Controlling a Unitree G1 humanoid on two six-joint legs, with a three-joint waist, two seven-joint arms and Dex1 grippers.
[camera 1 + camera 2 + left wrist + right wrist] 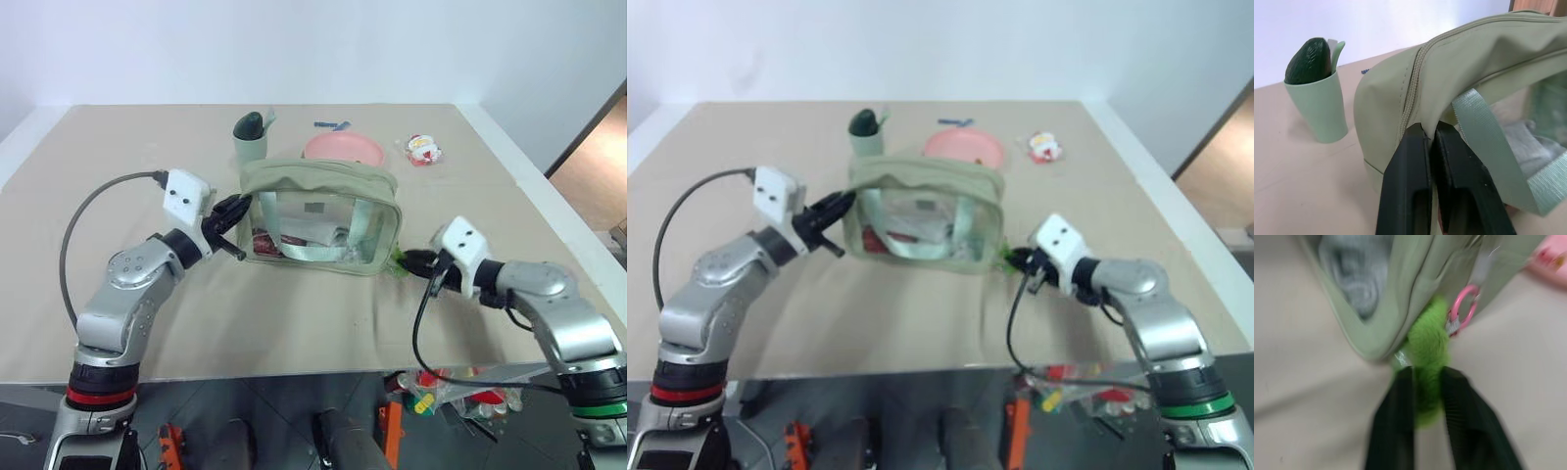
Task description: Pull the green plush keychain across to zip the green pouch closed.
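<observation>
Fuzzy keychain: green plush keychain (1426, 352) hangs at green pouch (323, 211) right end, soft, light; grab plush, not pink loop (1464, 308).
R end effector (1426, 396): fingers astride plush, partly closed.
L end effector (1430, 147): pinching pouch's left end, nr zip.
</observation>
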